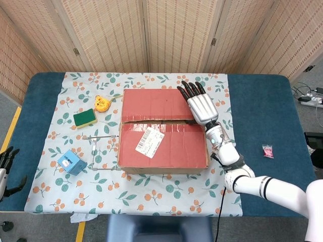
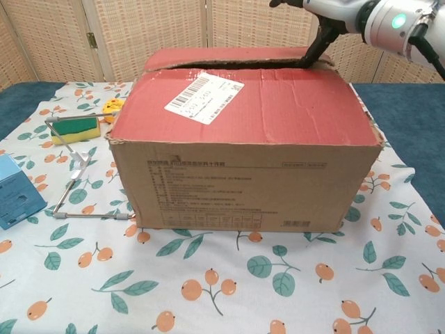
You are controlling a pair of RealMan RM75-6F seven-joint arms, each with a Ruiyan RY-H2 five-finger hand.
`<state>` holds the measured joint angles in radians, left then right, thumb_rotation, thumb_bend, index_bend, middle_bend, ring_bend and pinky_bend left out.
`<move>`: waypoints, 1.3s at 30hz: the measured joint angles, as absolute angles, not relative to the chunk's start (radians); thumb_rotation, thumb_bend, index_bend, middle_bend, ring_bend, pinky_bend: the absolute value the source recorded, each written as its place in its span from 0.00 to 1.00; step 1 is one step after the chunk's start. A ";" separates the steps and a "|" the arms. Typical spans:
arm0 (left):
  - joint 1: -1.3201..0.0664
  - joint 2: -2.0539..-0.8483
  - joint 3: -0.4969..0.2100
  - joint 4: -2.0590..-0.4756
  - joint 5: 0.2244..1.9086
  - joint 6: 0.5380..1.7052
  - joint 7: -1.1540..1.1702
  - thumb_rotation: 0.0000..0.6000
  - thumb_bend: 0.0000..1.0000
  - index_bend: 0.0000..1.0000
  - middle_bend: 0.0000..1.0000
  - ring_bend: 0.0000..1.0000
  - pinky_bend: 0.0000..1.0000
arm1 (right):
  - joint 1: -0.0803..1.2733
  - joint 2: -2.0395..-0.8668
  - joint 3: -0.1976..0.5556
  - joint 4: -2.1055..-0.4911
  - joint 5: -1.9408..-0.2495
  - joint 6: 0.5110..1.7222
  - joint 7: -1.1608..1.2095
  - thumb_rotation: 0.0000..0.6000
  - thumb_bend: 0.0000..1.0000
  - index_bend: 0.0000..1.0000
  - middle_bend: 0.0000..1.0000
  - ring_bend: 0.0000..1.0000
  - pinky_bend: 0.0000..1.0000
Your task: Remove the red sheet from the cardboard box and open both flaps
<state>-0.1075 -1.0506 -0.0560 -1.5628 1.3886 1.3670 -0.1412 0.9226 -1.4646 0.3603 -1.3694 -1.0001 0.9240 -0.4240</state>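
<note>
We see the right hand (image 1: 200, 105) lying flat, fingers spread and holding nothing, on the far flap of the cardboard box (image 1: 163, 129), its thumb reaching into the seam. The red sheet (image 2: 278, 97) covers both closed flaps beneath the hand. The left hand (image 1: 6, 166) hangs empty with fingers apart, well to the left of the box.

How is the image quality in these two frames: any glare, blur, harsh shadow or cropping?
Head view: even, soft light, everything sharp, faint glare on the tape along the box seam; the left hand is cut off at the frame edge. Chest view: box sharp, label readable as print; the right hand is cropped at the top, its dark finger at the seam slot.
</note>
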 measured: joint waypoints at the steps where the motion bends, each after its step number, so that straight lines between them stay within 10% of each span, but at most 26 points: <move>1: -0.108 -1.050 -0.057 -1.563 1.388 1.366 -0.146 1.00 0.47 0.00 0.02 0.03 0.01 | 0.931 -1.466 0.371 -1.361 -0.990 0.919 -0.420 0.89 0.27 0.00 0.00 0.00 0.00; 18: -0.137 -1.054 -0.066 -1.518 1.347 1.277 -0.205 1.00 0.47 0.00 0.02 0.03 0.01 | 1.079 -1.441 0.502 -1.208 -0.775 0.875 -0.469 0.89 0.27 0.00 0.00 0.00 0.00; 39: -0.200 -1.085 -0.093 -1.424 1.219 1.108 -0.213 1.00 0.47 0.00 0.02 0.04 0.01 | 1.209 -1.586 0.464 -0.450 -0.797 0.509 -0.204 0.87 0.27 0.00 0.00 0.00 0.00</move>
<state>-0.2000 -1.0852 -0.0933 -1.4239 1.2193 1.1078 -0.2129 1.2093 -1.5863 0.4643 -0.4504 -0.7967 0.5095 -0.2044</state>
